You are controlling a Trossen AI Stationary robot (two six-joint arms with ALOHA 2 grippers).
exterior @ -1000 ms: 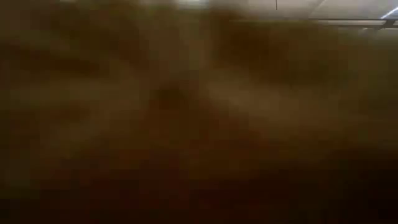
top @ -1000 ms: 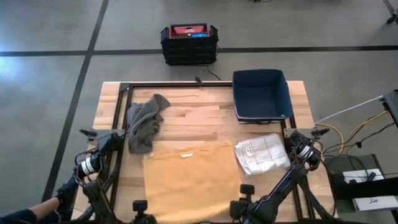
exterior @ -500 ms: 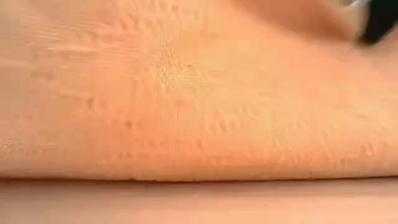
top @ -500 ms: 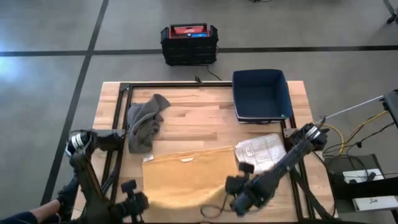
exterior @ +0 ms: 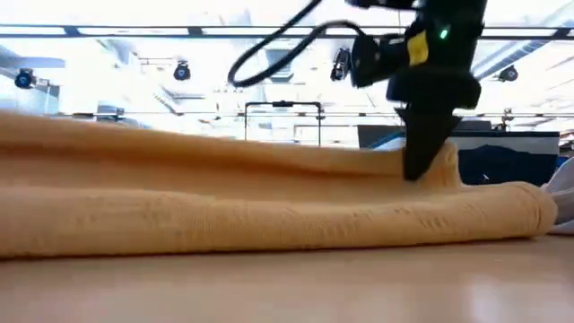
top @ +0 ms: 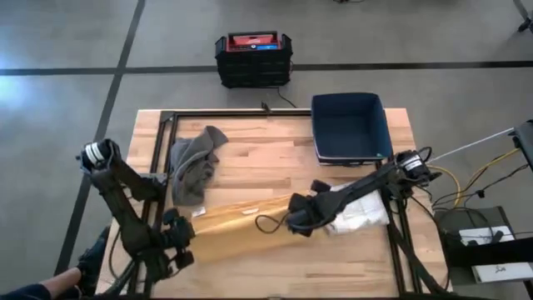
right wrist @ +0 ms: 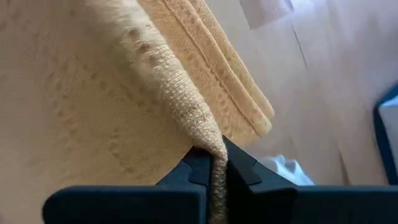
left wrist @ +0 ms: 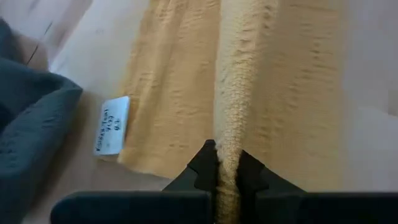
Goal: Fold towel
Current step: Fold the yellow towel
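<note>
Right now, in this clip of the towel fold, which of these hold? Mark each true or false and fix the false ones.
1. Both grippers pinch the yellow towel. True: the left gripper and the right gripper each clamp a fold of it.
2. The grey cloth lies in the blue bin. False: it lies on the wooden table, left of the bin.
3. The white towel lies by the yellow towel's right end. True.
4. The yellow towel is spread fully flat. False: it is doubled over.
</note>
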